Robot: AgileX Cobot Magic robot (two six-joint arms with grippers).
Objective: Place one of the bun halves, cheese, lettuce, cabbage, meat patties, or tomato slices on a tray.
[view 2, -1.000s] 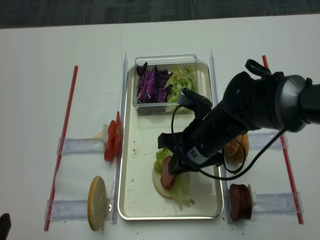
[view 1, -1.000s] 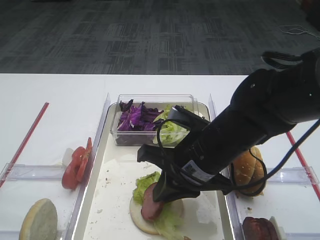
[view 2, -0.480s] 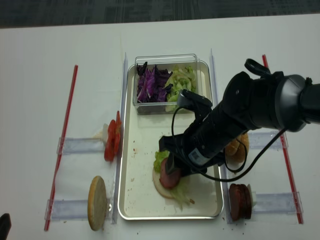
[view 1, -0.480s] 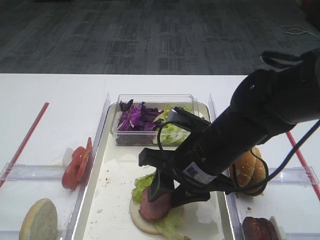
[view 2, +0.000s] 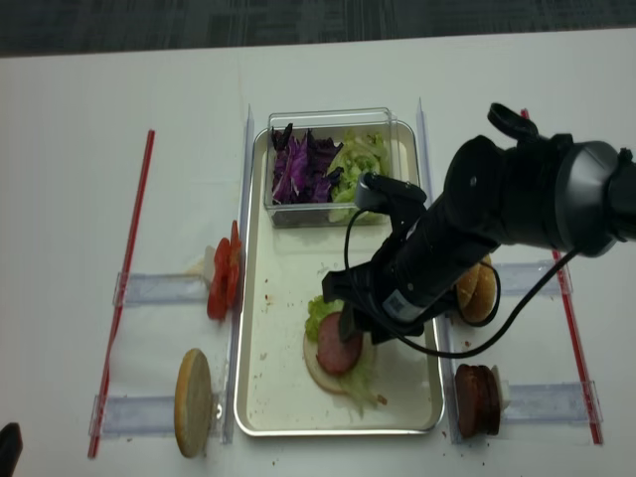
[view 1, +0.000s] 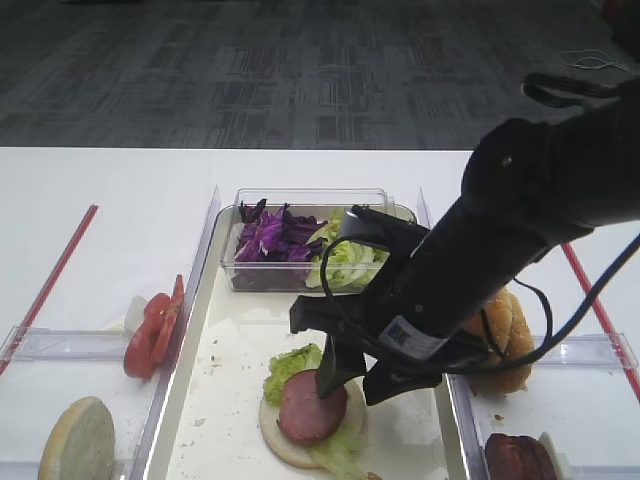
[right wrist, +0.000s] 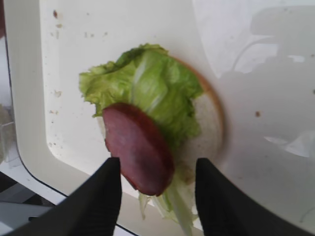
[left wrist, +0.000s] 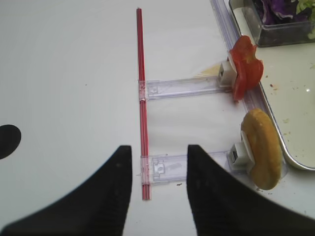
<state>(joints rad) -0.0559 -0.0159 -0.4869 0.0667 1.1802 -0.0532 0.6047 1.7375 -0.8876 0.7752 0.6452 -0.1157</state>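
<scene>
A meat patty (right wrist: pixel 139 147) lies flat on a lettuce leaf (right wrist: pixel 147 88) over a pale bun half (right wrist: pixel 209 128), near the front of the tray (view 1: pixel 240 330). My right gripper (view 1: pixel 355 380) hangs open just above the patty (view 2: pixel 339 350), one finger on each side and neither touching it. My left gripper (left wrist: pixel 158 150) is open and holds nothing, over the bare table beside a red strip (left wrist: pixel 141 98). It is left of the tomato slices (left wrist: pixel 245 71) and a bun half (left wrist: pixel 261 147).
A clear tub at the tray's far end holds purple cabbage (view 1: pixel 268 232) and lettuce (view 1: pixel 345 262). A sesame bun (view 1: pixel 500 330) and more meat patties (view 1: pixel 518 458) stand in holders right of the tray. Tomato slices (view 1: pixel 155 325) and a bun half (view 1: pixel 78 440) stand left of it.
My right gripper has opened and let go of the meat patty, which now lies flat on the lettuce. The gripper has moved slightly sideways. The left arm has not moved.
</scene>
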